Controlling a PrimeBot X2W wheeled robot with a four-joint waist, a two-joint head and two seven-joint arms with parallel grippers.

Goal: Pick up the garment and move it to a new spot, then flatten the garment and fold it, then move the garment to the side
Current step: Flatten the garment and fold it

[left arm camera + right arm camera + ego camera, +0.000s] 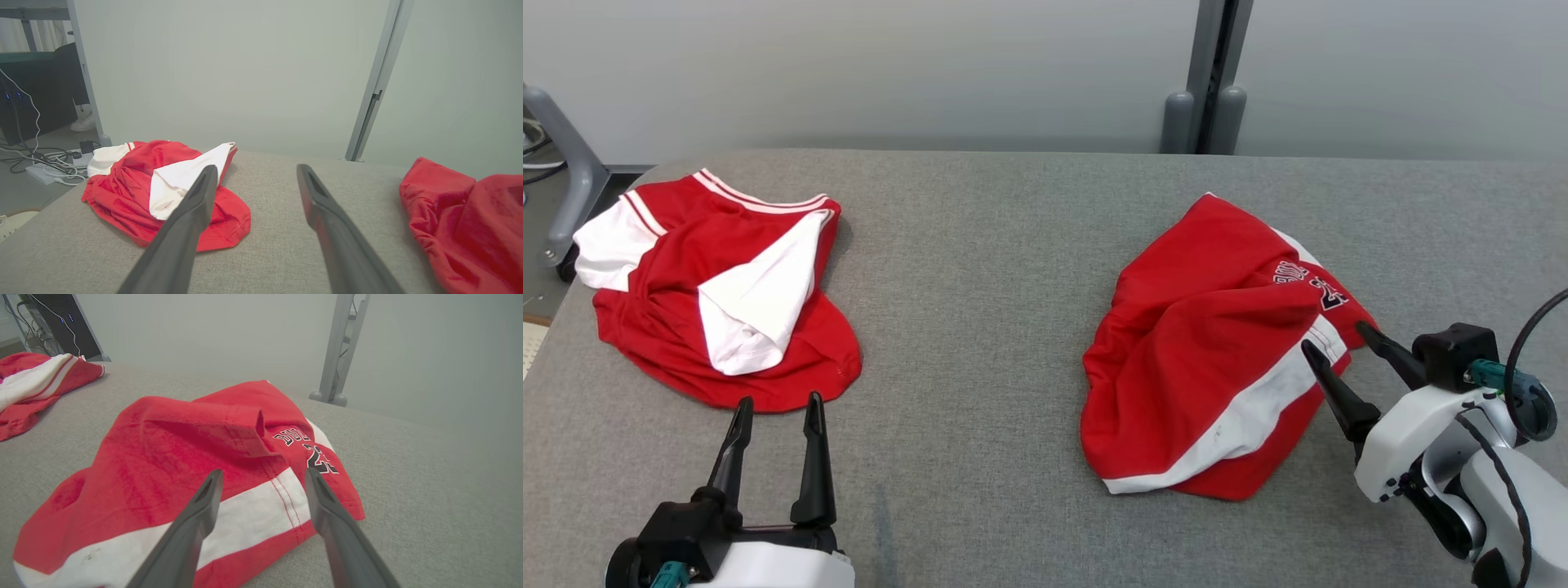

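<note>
Two crumpled red-and-white garments lie on the grey table. The left garment point(719, 294) point(163, 192) has a white panel folded over its top. The right garment point(1217, 343) point(184, 457) bears a white stripe and dark lettering. My left gripper point(778, 400) point(256, 169) stands open just in front of the left garment's near hem, holding nothing. My right gripper point(1331, 336) point(264, 473) is open at the right garment's right edge, its fingertips point(214, 477) over the white stripe, nothing clamped between them.
The grey padded table point(980, 327) stretches wide between the two garments. A grey post point(1209, 82) rises behind the far edge against a pale wall. Cables and a power strip point(45, 163) lie on the floor past the table's left end.
</note>
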